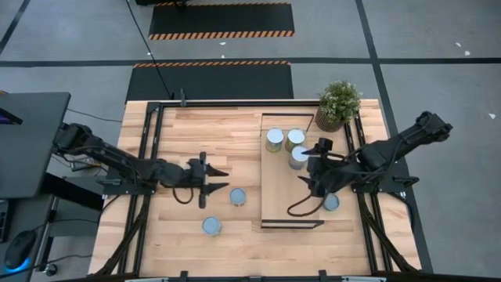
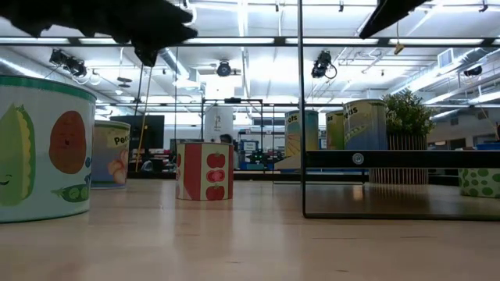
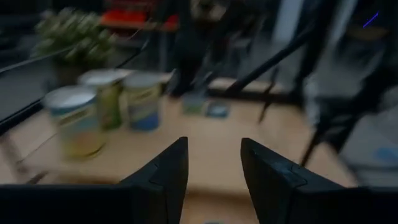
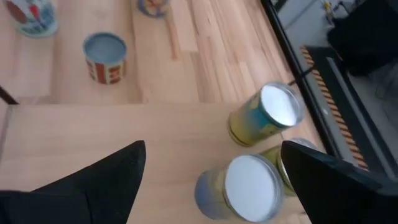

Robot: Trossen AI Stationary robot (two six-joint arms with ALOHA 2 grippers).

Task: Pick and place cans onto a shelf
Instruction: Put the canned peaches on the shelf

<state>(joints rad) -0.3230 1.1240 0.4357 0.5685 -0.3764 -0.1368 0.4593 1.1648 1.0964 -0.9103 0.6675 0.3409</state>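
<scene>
The shelf (image 1: 275, 178) is a light-wood board on a black frame, right of the table's middle. Three cans stand on its far end (image 1: 274, 139) (image 1: 295, 138) (image 1: 299, 156); they also show in the right wrist view (image 4: 267, 115) (image 4: 245, 186) (image 4: 300, 158). Three cans stand on the table left of the shelf (image 1: 238, 196) (image 1: 211, 226), and two stand to its right (image 1: 331, 202). My right gripper (image 1: 311, 164) (image 4: 211, 180) is open above the shelf, its fingers wide on either side of the nearest can, apart from it. My left gripper (image 1: 223, 178) (image 3: 214, 168) is open and empty over the table's middle, pointing at the shelf.
A potted green plant (image 1: 338, 103) stands at the table's far right, just behind the shelf. In the low view a black frame post (image 2: 301, 109) rises in front of the shelf's cans, and table cans (image 2: 39, 148) (image 2: 205, 170) stand to the left.
</scene>
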